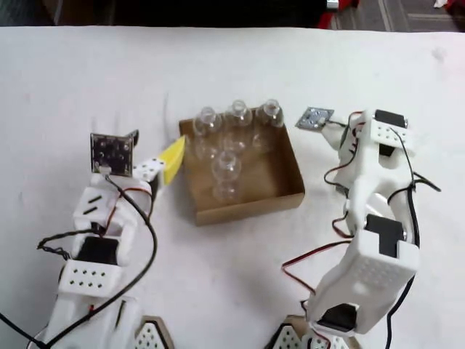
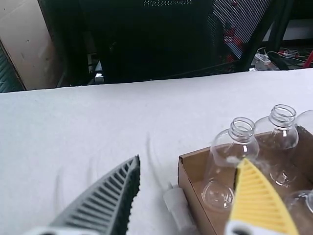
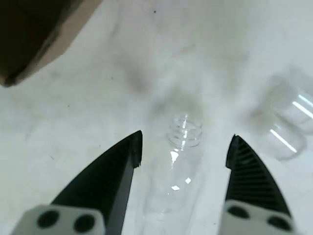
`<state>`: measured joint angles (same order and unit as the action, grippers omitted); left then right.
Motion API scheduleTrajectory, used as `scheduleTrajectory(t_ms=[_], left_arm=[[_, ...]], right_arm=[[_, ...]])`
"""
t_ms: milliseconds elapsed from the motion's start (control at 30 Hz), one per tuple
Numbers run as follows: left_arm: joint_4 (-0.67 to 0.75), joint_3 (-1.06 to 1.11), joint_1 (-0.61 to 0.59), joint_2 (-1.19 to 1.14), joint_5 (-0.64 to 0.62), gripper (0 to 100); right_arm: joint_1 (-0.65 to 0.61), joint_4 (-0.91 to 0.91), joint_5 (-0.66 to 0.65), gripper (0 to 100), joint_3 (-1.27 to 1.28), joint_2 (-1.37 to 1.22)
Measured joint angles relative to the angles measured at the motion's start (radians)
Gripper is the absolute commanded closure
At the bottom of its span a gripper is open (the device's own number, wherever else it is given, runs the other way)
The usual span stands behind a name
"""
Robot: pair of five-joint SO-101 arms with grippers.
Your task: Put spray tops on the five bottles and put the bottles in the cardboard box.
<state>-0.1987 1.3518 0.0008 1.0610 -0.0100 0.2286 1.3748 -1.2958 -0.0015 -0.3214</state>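
Note:
The cardboard box [image 1: 280, 196] stands mid-table with several clear bottles upright in it, such as one [image 1: 227, 169] near its middle; their necks are bare. My left gripper [image 1: 163, 161] hovers at the box's left wall, open, with its grey and yellow fingers [image 2: 254, 196] holding nothing. In the left wrist view the gripper [image 2: 190, 161] looks over the box [image 2: 188, 183] and a bottle [image 2: 234, 152]. My right gripper [image 3: 186, 138] is open over a clear bottle [image 3: 173, 181] lying on the table between its black fingers, not gripped.
A small white piece [image 2: 176, 208] lies against the box's outer left wall. Another clear item [image 3: 288, 122] rests on the table beside the lying bottle. The box's corner [image 3: 29, 39] lies close to the right gripper. The right arm [image 1: 370, 167] stands right of the box.

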Motion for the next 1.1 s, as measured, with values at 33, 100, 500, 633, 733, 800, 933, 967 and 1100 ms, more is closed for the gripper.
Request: scheduleTrajectory(t_ms=[33,100,500,633,733,800,933,967,1100], left_arm=[[0.000,0.000,0.000,0.000,0.000,71],[0.000,0.000,-0.002,0.000,0.000,71],[0.000,0.000,0.000,0.000,0.000,71],[0.000,0.000,0.000,0.000,0.000,71],[0.000,0.000,0.000,0.000,0.000,71],[0.000,0.000,-0.002,0.000,0.000,71],[0.000,0.000,0.000,0.000,0.000,71],[0.000,0.000,0.000,0.000,0.000,71],[0.000,0.000,0.000,0.000,0.000,71]], right_arm=[[0.003,0.000,0.000,75.5,0.000,0.000],[0.003,0.000,0.000,75.5,0.000,0.000],[0.003,-0.046,0.000,87.0,0.000,-0.068],[0.002,-0.049,0.000,92.3,0.000,-0.071],[0.000,-0.049,-0.002,92.0,0.000,-0.071],[0.002,-0.051,-0.002,92.0,0.000,-0.071],[0.002,-0.048,0.000,92.0,0.000,-0.055],[0.002,-0.048,0.000,92.0,0.000,-0.051],[0.002,-0.048,0.000,92.0,0.000,-0.051]])
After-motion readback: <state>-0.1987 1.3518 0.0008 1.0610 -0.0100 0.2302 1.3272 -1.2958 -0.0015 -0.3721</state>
